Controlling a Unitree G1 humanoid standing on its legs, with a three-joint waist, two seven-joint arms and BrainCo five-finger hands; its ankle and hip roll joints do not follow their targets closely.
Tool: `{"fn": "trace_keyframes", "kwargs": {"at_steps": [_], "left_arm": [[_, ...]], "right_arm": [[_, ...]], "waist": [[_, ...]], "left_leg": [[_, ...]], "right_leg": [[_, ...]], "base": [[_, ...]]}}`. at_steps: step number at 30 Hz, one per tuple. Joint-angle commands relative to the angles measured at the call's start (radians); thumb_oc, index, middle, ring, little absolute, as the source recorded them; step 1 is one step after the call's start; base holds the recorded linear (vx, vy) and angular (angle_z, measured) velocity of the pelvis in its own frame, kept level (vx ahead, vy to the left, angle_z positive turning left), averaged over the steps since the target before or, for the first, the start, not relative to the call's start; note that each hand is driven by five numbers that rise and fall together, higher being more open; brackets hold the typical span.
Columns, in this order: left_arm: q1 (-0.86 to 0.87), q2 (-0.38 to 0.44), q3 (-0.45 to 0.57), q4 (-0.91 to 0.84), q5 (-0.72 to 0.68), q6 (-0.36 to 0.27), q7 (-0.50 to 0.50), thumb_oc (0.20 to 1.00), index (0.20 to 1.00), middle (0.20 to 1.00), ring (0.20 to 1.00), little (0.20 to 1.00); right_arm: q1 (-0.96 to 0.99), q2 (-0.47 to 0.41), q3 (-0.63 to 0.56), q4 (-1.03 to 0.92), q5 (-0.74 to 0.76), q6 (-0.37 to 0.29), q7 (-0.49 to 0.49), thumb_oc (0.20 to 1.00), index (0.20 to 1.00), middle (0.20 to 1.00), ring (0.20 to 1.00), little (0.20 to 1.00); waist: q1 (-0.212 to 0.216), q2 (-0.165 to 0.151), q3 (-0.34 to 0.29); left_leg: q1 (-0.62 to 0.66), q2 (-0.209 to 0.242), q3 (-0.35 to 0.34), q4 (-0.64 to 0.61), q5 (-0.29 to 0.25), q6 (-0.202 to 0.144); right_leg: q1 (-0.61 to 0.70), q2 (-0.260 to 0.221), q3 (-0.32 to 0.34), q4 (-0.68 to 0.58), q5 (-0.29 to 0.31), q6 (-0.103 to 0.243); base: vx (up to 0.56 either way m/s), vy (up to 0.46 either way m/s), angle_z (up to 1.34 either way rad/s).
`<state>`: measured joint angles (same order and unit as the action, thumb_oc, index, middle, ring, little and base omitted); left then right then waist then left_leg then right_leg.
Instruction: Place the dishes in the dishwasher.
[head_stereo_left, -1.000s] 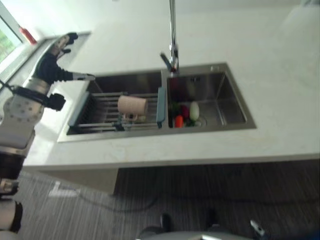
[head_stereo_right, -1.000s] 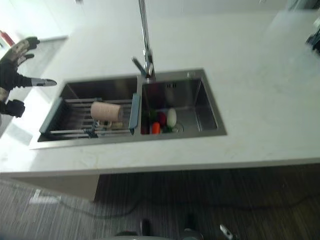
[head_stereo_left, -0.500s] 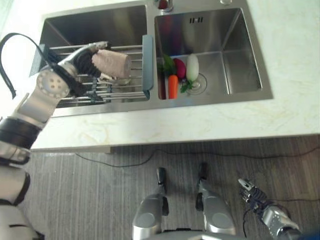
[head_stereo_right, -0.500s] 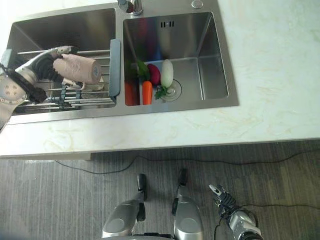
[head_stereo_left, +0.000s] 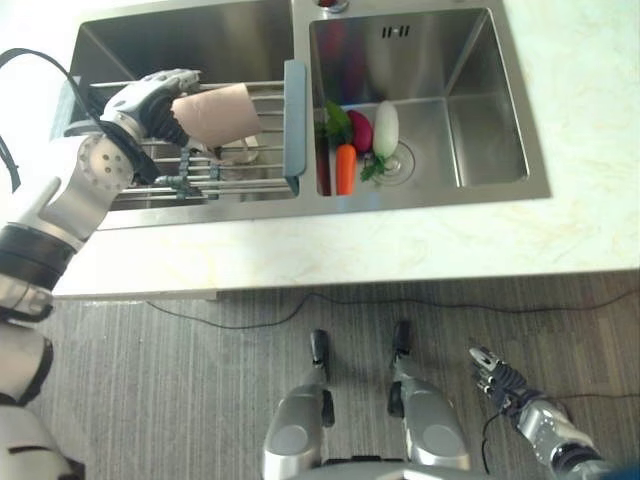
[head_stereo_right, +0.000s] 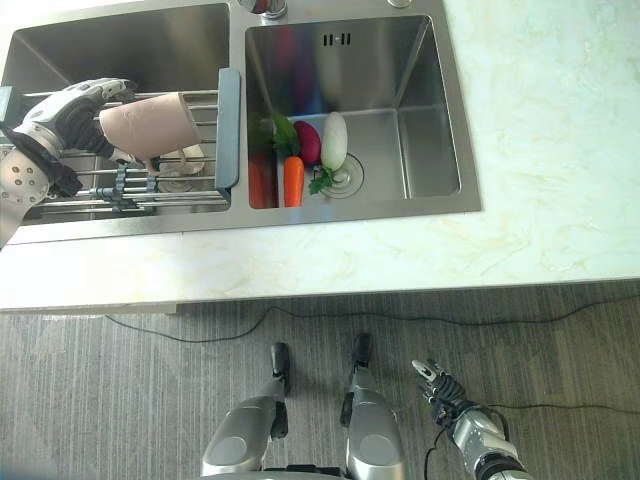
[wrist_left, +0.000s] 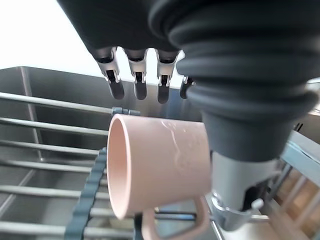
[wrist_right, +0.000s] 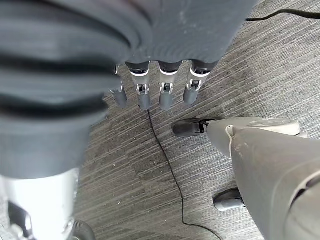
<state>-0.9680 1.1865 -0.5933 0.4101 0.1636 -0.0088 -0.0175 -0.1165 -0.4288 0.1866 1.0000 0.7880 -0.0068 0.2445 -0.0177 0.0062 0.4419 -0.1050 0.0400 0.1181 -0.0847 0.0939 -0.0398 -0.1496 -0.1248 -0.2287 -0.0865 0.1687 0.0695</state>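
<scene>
Steel sink rack underlies smooth pink mug, left hand open beside it.

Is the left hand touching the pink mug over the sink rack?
Touching. In the left eye view the left hand is open at the base of the pink mug, with no gap between them, above the sink rack.

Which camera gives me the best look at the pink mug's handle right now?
The left wrist view: the pink ceramic mug lies sideways by the left hand, handle hanging down. Both eye views show it from above, over the metal sink rack, handle barely visible.
</scene>
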Motion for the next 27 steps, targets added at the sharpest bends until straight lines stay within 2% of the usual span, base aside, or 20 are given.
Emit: {"fn": "trace_keyframes", "kwargs": {"at_steps": [1,6,11,15,18,21,27], "left_arm": [[-0.083,0.094,-0.006,0.084,0.079,0.001,0.134,1.000,1.000,1.000,1.000,1.000],[-0.077,0.104,0.003,0.123,0.102,-0.002,0.279,1.000,1.000,1.000,1.000,1.000],[-0.067,0.084,0.012,0.134,0.132,0.019,0.297,1.000,1.000,1.000,1.000,1.000],[-0.083,0.069,-0.005,0.137,0.122,0.035,0.276,1.000,1.000,1.000,1.000,1.000],[-0.112,0.071,-0.029,0.150,0.099,0.008,0.258,1.000,1.000,1.000,1.000,1.000],[-0.140,0.061,-0.067,0.154,0.088,-0.031,0.196,1.000,1.000,1.000,1.000,1.000],[-0.117,0.023,-0.076,0.116,0.078,0.010,0.096,1.000,1.000,1.000,1.000,1.000]], "right_arm": [[0.016,-0.041,0.005,-0.007,0.035,0.003,-0.006,1.000,1.000,1.000,1.000,1.000],[0.013,-0.047,0.016,-0.035,0.036,0.014,-0.017,1.000,1.000,1.000,1.000,1.000],[0.009,-0.041,0.018,-0.034,0.030,0.010,-0.021,1.000,1.000,1.000,1.000,1.000],[-0.002,-0.043,0.023,-0.045,0.029,0.012,-0.026,1.000,1.000,1.000,1.000,1.000],[-0.007,-0.050,0.028,-0.051,0.034,0.015,-0.027,1.000,1.000,1.000,1.000,1.000],[-0.019,-0.055,0.030,-0.041,0.048,0.015,-0.026,1.000,1.000,1.000,1.000,1.000],[-0.034,-0.060,0.018,-0.032,0.041,0.019,-0.021,1.000,1.000,1.000,1.000,1.000]], "waist": [[0.006,0.007,-0.042],[0.003,0.008,-0.038],[0.000,0.006,-0.034],[-0.008,0.005,-0.028],[-0.012,0.006,-0.022],[-0.012,0.007,-0.017],[-0.018,0.014,-0.010]], "left_leg": [[-0.010,0.019,-0.005,0.008,-0.065,-0.019],[-0.012,0.017,-0.002,0.005,-0.066,-0.019],[-0.015,0.017,0.000,0.005,-0.066,-0.019],[-0.021,0.017,0.005,0.006,-0.067,-0.019],[-0.025,0.017,0.005,0.004,-0.067,-0.018],[-0.028,0.016,0.005,0.004,-0.066,-0.018],[-0.029,0.014,0.001,0.002,-0.064,-0.017]], "right_leg": [[0.005,-0.072,0.062,0.038,-0.054,0.126],[-0.003,-0.073,0.071,0.038,-0.054,0.126],[-0.010,-0.074,0.078,0.041,-0.052,0.128],[-0.021,-0.074,0.088,0.044,-0.050,0.131],[-0.029,-0.075,0.092,0.045,-0.047,0.133],[-0.032,-0.076,0.093,0.043,-0.042,0.135],[-0.037,-0.076,0.101,0.043,-0.040,0.136]], "base": [[-0.02,0.037,-0.02],[-0.02,0.038,-0.01],[-0.01,0.018,-0.02],[-0.01,0.003,-0.01],[-0.03,0.009,-0.07],[-0.02,-0.004,-0.04],[0.00,0.000,0.00]]}}
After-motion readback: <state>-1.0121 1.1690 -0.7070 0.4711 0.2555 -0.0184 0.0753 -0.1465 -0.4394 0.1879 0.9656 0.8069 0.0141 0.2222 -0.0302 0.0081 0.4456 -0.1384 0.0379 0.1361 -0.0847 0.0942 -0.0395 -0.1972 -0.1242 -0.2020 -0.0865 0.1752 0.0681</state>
